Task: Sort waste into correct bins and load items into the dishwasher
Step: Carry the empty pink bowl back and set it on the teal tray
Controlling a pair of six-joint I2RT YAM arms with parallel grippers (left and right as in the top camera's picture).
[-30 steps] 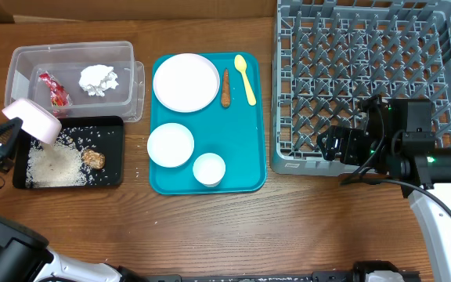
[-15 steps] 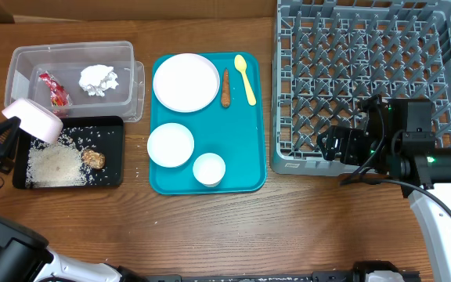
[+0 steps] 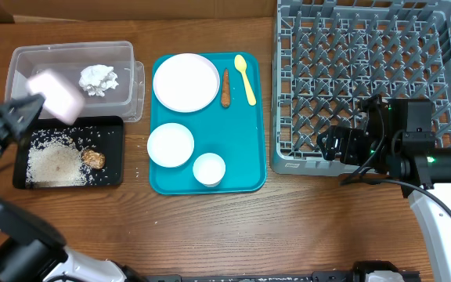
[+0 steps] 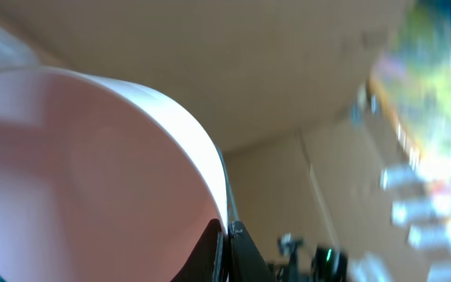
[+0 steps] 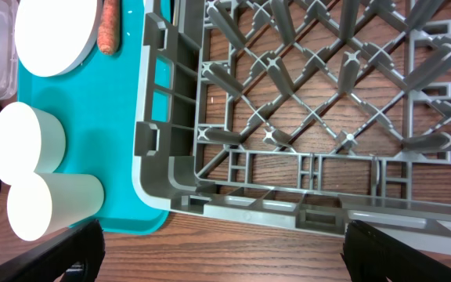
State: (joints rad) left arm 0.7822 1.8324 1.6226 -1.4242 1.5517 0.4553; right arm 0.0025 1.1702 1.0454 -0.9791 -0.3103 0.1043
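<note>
A pale pink bowl [image 3: 55,94], blurred in the overhead view, is up off the bench [image 3: 210,227], over the near left corner of the clear tub [image 3: 22,59] where it meets the black tray [image 3: 117,124]. The left end effector [image 3: 30,106] holds it. In the left wrist view its fingers [image 4: 224,239] are pinched on the bowl's rim.

The tub holds a crumpled white napkin [image 3: 99,78]. The black tray holds loose rice [image 3: 52,163] and a small brown lump [image 3: 93,158].

Beside both bins, a teal tray [image 3: 249,157] carries:
- a round plate [image 3: 185,82]
- a carrot piece [image 3: 225,88] just beside the plate
- a yellow spoon [image 3: 246,77]
- a white bowl [image 3: 170,145]
- a small cup [image 3: 209,169]

The grey dish rack [image 3: 366,78] stands to the right of the teal tray, touching or nearly touching it.

The right end effector [image 3: 331,145] hangs over the rack's near left corner. Its fingers are spread wide, with nothing between them.
</note>
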